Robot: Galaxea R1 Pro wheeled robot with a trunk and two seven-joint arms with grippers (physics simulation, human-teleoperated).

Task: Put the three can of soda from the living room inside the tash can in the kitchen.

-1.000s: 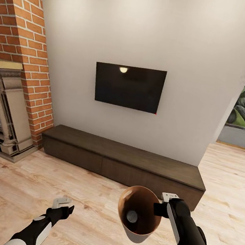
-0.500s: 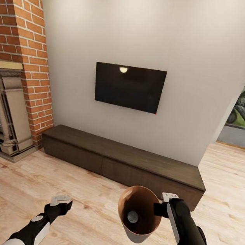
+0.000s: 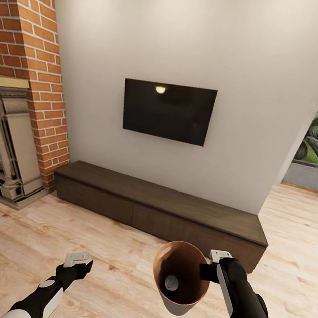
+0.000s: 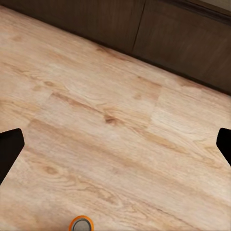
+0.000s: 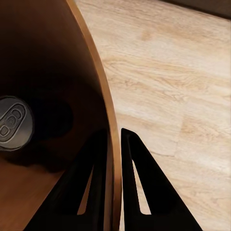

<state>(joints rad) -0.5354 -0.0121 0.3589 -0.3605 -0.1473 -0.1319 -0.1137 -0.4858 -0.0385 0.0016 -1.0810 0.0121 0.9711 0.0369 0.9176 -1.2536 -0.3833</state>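
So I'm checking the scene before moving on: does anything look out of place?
Yes. The trash can hangs above the living-room floor, its rim pinched by the right end effector, one can inside. An orange can stands on the floor.

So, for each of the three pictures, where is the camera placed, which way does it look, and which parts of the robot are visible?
Head view: on the head, looking forward and down at the wall TV; both arms, left gripper, right gripper holding the trash can.
Left wrist view: near the left gripper, facing the wood floor and an orange soda can; dark fingertips at the edges.
Right wrist view: along the right gripper's fingers clamping the trash can's rim.
Shared: head and right wrist views show a can top inside the trash can.
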